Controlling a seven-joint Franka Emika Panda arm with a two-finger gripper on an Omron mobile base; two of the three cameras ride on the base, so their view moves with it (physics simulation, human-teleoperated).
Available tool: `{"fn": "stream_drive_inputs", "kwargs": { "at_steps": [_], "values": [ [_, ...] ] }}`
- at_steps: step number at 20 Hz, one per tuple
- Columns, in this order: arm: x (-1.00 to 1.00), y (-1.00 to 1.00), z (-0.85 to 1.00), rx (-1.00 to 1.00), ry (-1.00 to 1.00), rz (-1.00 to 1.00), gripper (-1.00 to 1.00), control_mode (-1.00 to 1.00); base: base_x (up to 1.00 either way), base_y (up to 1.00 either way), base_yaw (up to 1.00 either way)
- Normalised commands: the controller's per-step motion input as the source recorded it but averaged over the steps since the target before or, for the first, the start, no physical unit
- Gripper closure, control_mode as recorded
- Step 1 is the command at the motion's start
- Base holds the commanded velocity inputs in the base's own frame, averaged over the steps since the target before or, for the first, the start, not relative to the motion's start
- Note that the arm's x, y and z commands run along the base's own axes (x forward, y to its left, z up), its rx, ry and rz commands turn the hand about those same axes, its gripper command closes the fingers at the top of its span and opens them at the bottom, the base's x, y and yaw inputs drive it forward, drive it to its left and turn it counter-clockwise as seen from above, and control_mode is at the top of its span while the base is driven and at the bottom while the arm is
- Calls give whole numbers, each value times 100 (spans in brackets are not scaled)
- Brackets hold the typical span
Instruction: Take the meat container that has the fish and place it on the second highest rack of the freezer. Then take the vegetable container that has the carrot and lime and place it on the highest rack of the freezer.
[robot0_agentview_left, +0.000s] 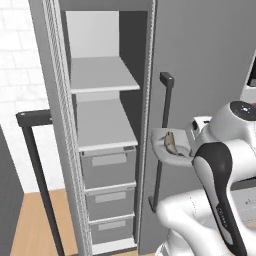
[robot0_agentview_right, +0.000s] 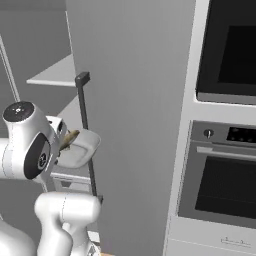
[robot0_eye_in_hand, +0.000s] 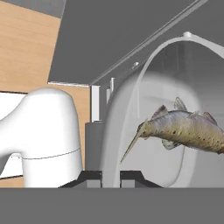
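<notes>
**Tray with fish held in front of the open freezer**

Tray is pale grey and shallow, and it hangs in the air just beside the freezer's dark door, gripped at its rim by the tool. In the hand view the two dark fingertips stand close together at 6 o'clock with the thin wall of the tray pinched between them, so the tool is narrow and clamped on the tray. The fish lies inside the tray, grey-brown with a pale belly and a thin pointed snout; in the hand view it sits at 3 o'clock, snout pointing toward 7 o'clock.

The freezer is a tall, narrow dark grey cabinet, open at the front. In the left base view two light grey shelves show one above the other at about 11 o'clock, and three drawers stack beneath them. The tray is outside the cabinet, at 3 o'clock from the lower shelf and roughly level with it, and touches neither shelf.

The door carries a black bar handle running top to bottom; the tray overlaps it in both base views. In the right base view a black oven stands at 3 o'clock, well apart from the tray.
</notes>
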Motion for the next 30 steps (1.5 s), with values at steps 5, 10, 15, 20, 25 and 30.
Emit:
{"fn": "stream_drive_inputs", "kwargs": {
  "at_steps": [5,10,15,20,25,30],
  "values": [
    [0,0,0,0,0,0,100,100,20,44,0],
    [0,0,0,0,0,0,100,100,33,30,0],
    [0,0,0,0,0,0,100,100,34,18,0],
    [0,0,0,0,0,0,100,100,31,26,0],
    [0,0,0,0,0,0,100,100,43,27,0],
    [27,26,47,-3,-12,0,100,-100,9,6,0]
  ]
}}
